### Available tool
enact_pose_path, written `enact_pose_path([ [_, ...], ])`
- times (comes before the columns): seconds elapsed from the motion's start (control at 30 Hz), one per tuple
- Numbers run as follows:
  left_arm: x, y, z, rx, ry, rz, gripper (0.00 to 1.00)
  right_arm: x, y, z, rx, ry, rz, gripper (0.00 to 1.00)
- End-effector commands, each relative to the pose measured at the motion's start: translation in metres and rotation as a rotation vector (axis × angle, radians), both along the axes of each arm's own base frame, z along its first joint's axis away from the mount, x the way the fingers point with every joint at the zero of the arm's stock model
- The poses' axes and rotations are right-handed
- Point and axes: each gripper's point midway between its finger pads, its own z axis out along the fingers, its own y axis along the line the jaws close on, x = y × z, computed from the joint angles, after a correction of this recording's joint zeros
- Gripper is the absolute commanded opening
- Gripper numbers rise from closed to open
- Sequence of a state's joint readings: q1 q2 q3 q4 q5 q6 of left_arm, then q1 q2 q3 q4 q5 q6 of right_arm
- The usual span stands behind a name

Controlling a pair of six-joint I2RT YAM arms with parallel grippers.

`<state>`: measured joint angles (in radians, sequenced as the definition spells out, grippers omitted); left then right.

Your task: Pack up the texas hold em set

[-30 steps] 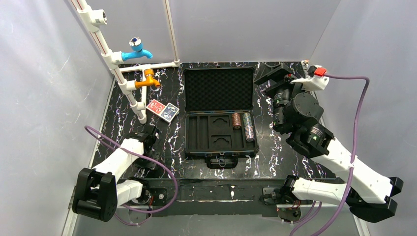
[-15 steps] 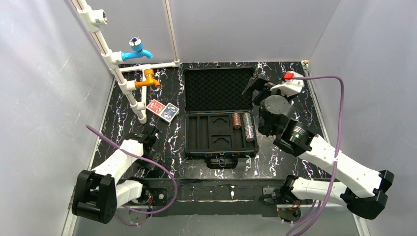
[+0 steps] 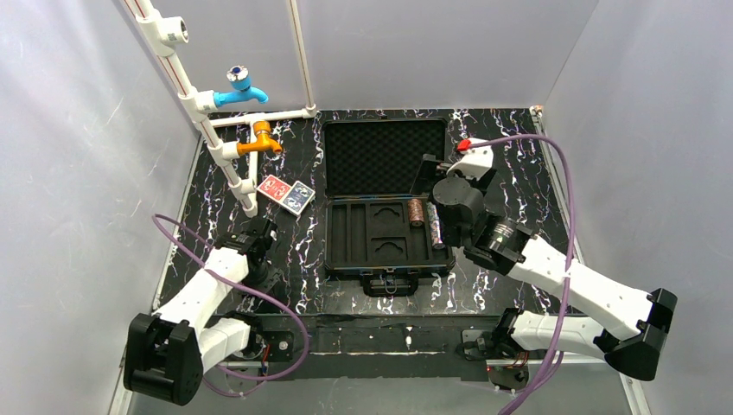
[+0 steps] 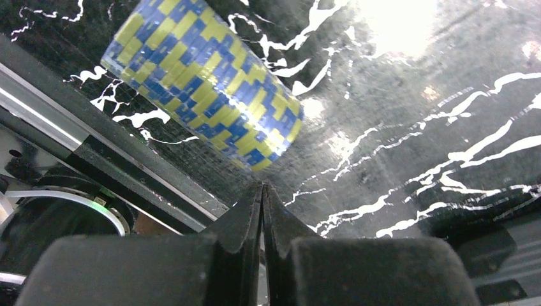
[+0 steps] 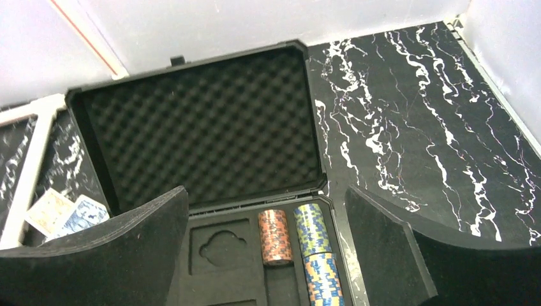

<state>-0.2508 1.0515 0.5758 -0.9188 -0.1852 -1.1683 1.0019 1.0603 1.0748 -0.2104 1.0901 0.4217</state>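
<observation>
Presently, at the far left, the left gripper [image 4: 261,191] is hanging with its fingers pinched together on nothing, just short of a blue-and-yellow chip roll [image 4: 204,83] that is lying on its side on the marbled table [image 4: 415,127]. Further along, the red and blue card decks [image 3: 286,193] are lying outside the case, beside the white pipe [image 3: 232,164]. The briefcase [image 3: 346,233] is sitting open in the middle, with several packed chip rolls [image 3: 416,212] lying in its right-hand slots. The right gripper [image 5: 266,197] is hovering above them with its jaws spread wide, carrying nothing. As I judge it, a sideways nudge from the closed left fingers could send the loose roll rolling away or break it into single chips. The wide right jaws, descending carelessly, could dislodge the rolls already packed.
</observation>
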Motion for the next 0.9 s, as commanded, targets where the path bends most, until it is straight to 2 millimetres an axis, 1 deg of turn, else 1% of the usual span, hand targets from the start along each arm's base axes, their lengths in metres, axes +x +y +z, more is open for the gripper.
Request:
enact_pose_path([
  [0.0,-0.002,-0.003,0.017,-0.023,-0.001,-0.098,0.0,-0.004,0.008,-0.009,-0.018,0.012,0.068,1.0],
  [0.17,-0.002,-0.007,0.028,-0.056,-0.05,-0.155,0.0,-0.005,0.011,-0.019,-0.053,0.03,0.097,1.0],
  [0.3,0.0,-0.015,0.038,-0.095,-0.108,-0.182,0.0,-0.007,0.017,-0.02,-0.084,0.032,0.153,1.0],
  [0.4,0.003,-0.018,0.047,-0.115,-0.146,-0.21,0.0,-0.009,0.02,-0.021,-0.114,0.014,0.199,1.0],
  [0.6,0.013,-0.026,0.067,-0.141,-0.228,-0.302,0.0,-0.013,0.019,-0.024,-0.095,-0.015,0.227,1.0],
  [0.67,0.009,-0.021,0.071,-0.116,-0.211,-0.312,0.0,-0.013,0.02,-0.026,-0.1,-0.013,0.234,1.0],
  [0.77,0.002,-0.007,0.074,-0.047,-0.182,-0.243,0.0,-0.013,0.022,-0.028,-0.113,-0.005,0.247,1.0],
  [0.8,0.001,-0.003,0.073,-0.032,-0.181,-0.212,0.07,-0.013,0.024,-0.028,-0.113,-0.002,0.254,1.0],
  [0.83,0.001,-0.002,0.071,-0.027,-0.184,-0.185,0.15,-0.014,0.025,-0.029,-0.112,0.001,0.26,1.0],
  [0.87,0.001,-0.001,0.068,-0.022,-0.183,-0.156,0.34,-0.014,0.026,-0.029,-0.11,0.002,0.265,1.0],
])
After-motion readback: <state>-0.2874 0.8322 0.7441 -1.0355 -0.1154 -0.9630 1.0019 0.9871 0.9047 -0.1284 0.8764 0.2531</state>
